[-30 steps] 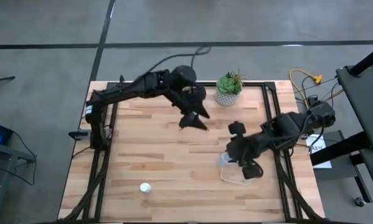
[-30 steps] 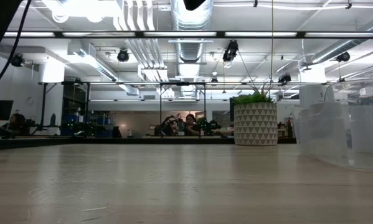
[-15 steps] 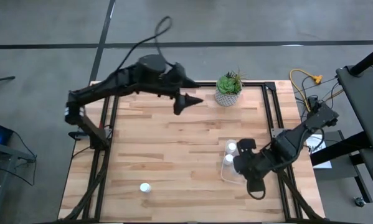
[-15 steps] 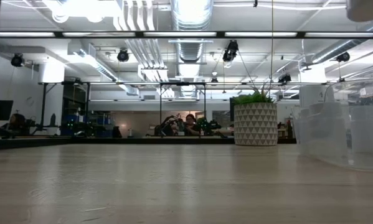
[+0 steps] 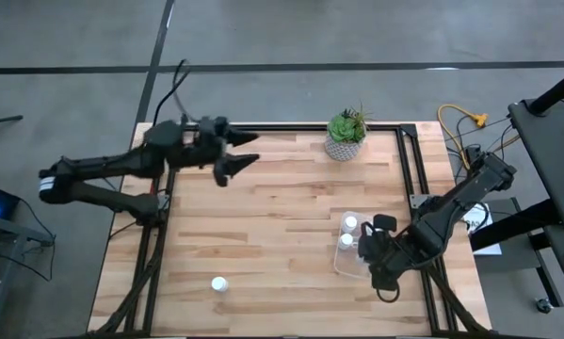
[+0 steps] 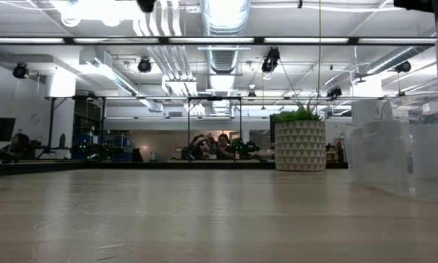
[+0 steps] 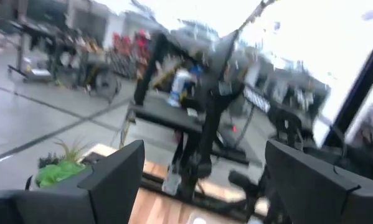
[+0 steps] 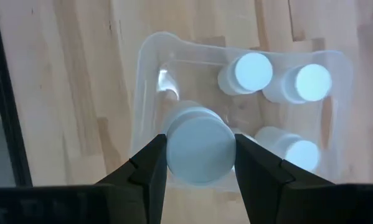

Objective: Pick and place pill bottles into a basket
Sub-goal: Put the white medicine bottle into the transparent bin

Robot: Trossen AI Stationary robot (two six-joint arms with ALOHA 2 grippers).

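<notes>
From above, we see a wooden bench (image 5: pixel 263 235) with two dark arms. Taking its middle as the centre of a clock face, our right pincer (image 5: pixel 374 266) hangs at about four o'clock, directly over the basket (image 5: pixel 342 266), a clear plastic bin with faint edges. In the right wrist view, its two dark fingers (image 8: pixel 150 169) are clamped on either side of a white-capped pill bottle (image 8: pixel 198 151), held upright, cap toward the camera, above an open corner of the basket. We judge it is held there so that, once let go, it drops into free space beside the bottles already inside. Four bottles stand in the basket: two (image 8: pixel 253 73) side by side along one wall, two more (image 8: pixel 290 149) near the held one.

One more pill bottle (image 5: pixel 220 283) stands alone on the bench at about seven o'clock, well apart from the basket, not yet collected.

Our left pincer (image 5: pixel 239 164) is raised near eleven o'clock, away from any bottle. Its fingers stand apart with nothing between them, as the left wrist view shows. A potted plant (image 5: pixel 345 137) sits at the bench's one o'clock edge, clear of both arms.
</notes>
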